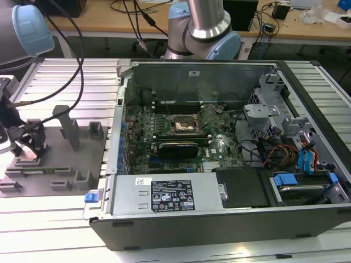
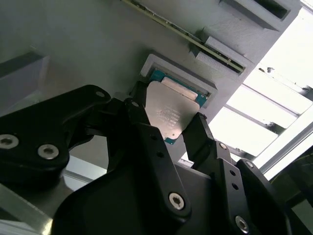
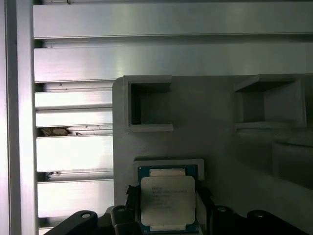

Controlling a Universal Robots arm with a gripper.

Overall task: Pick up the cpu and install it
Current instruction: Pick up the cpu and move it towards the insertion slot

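The cpu (image 2: 168, 110) is a small square chip with a shiny silver top and a green rim. It lies in a shallow square nest on the grey fixture plate (image 3: 220, 147), and both wrist views show it (image 3: 167, 200). My gripper (image 2: 166, 120) straddles it, one black finger pressed against each of two opposite edges. In the exterior view the gripper (image 1: 22, 143) hangs low over the plate at the far left. The open motherboard socket (image 1: 184, 125) sits inside the computer case, well to the exterior view's right.
The grey fixture plate (image 1: 60, 164) carries upright posts and blocks, with a thin green memory stick (image 1: 46, 171) near its front. The open computer case (image 1: 219, 153) has tall metal walls, cables and drive bays. Ribbed aluminium table (image 3: 73, 152) surrounds the plate.
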